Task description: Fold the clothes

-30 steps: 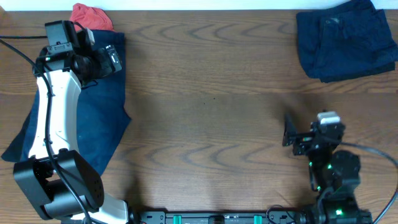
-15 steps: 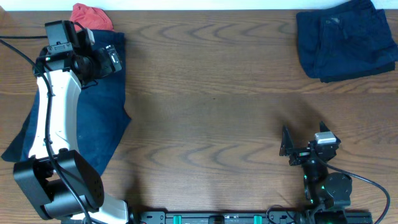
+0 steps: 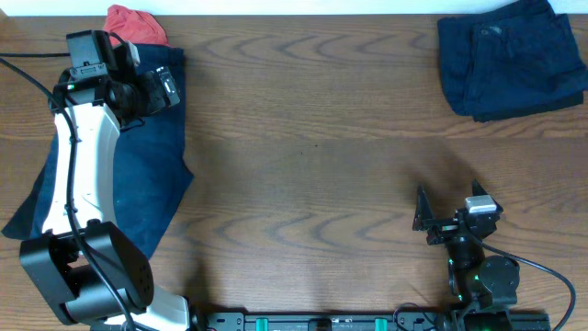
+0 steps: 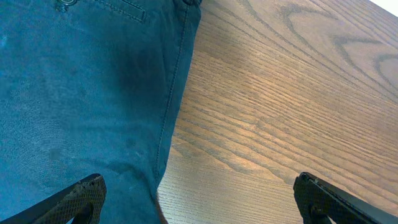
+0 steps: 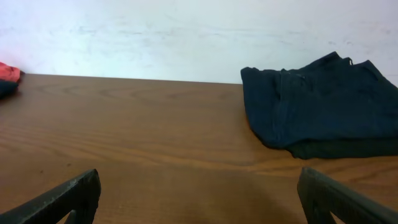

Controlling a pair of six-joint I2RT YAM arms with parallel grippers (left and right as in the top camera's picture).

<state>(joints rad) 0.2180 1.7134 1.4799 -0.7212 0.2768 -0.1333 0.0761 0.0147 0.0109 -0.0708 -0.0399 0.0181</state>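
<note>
One of the clothes, a dark blue garment [image 3: 147, 156], lies spread flat at the table's left side. My left gripper [image 3: 163, 90] hovers open above its upper right edge. In the left wrist view that edge of the garment [image 4: 81, 93] runs between the wide-apart fingertips [image 4: 87, 199], with nothing held in the left gripper [image 4: 202, 202]. A folded dark navy pile [image 3: 510, 60] rests at the far right corner. My right gripper [image 3: 424, 213] hovers above the table's right side, open and empty. The right gripper [image 5: 199, 199] faces the folded pile [image 5: 323, 112] from a distance.
A red cloth [image 3: 135, 23] is bunched at the far left, by the top of the spread garment; its edge [image 5: 7, 71] also shows in the right wrist view. Bare wooden table [image 3: 312, 165] lies between the two arms. A pale wall [image 5: 186, 31] stands behind the table.
The right arm drew back toward the front edge of the table early in the interval and has held still since. The left arm and the clothes have not moved.
</note>
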